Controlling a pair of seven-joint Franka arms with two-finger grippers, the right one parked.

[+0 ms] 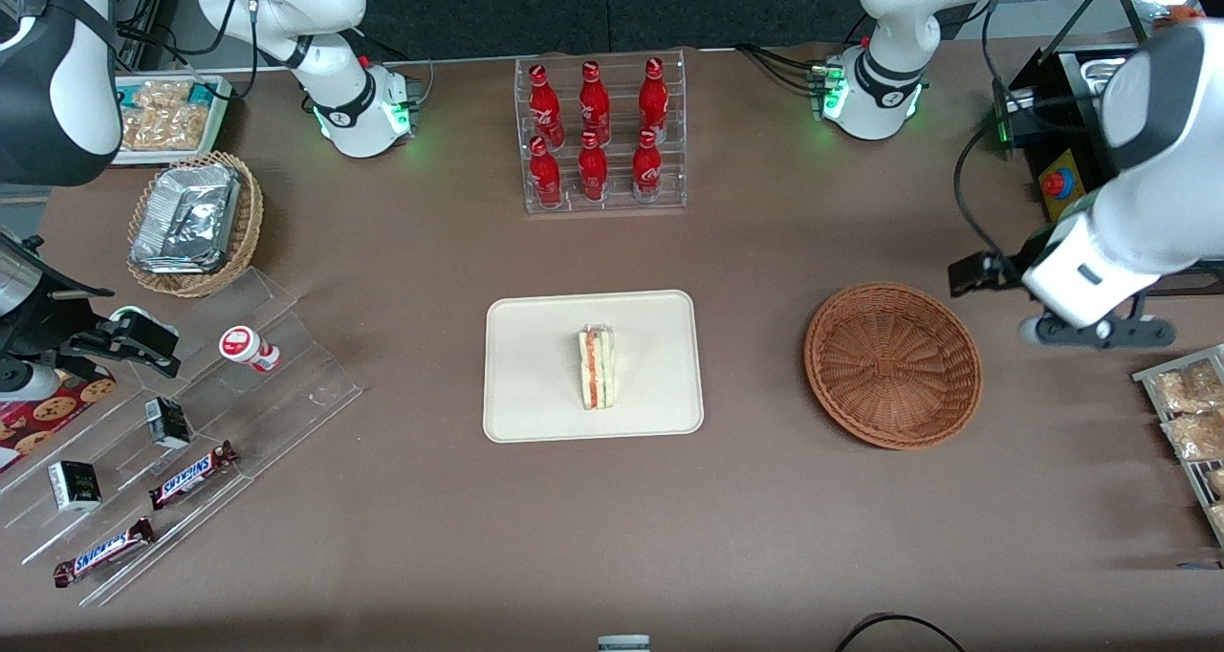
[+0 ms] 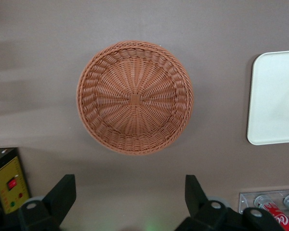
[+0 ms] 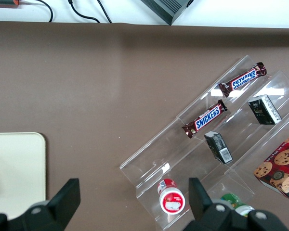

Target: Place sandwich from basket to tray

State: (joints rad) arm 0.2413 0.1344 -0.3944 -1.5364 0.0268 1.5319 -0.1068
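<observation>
The sandwich [image 1: 598, 366] stands on its edge in the middle of the cream tray [image 1: 535, 413], its red and green filling showing. The reddish-brown wicker basket [image 1: 893, 363] sits beside the tray, toward the working arm's end, with nothing in it. My gripper [image 1: 1095, 332] hangs above the table beside the basket, farther toward the working arm's end. In the left wrist view the gripper [image 2: 130, 197] is open, with only bare table between its black fingers [image 2: 62, 192]. The basket [image 2: 135, 98] and one end of the tray [image 2: 274, 96] show there as well.
A clear rack of red bottles [image 1: 601, 136] stands farther from the camera than the tray. A tan basket of foil packs [image 1: 191, 222] and a clear stepped shelf with Snickers bars [image 1: 191, 413] lie toward the parked arm's end. Snack packs [image 1: 1191, 413] and a black box [image 1: 1057, 184] flank my gripper.
</observation>
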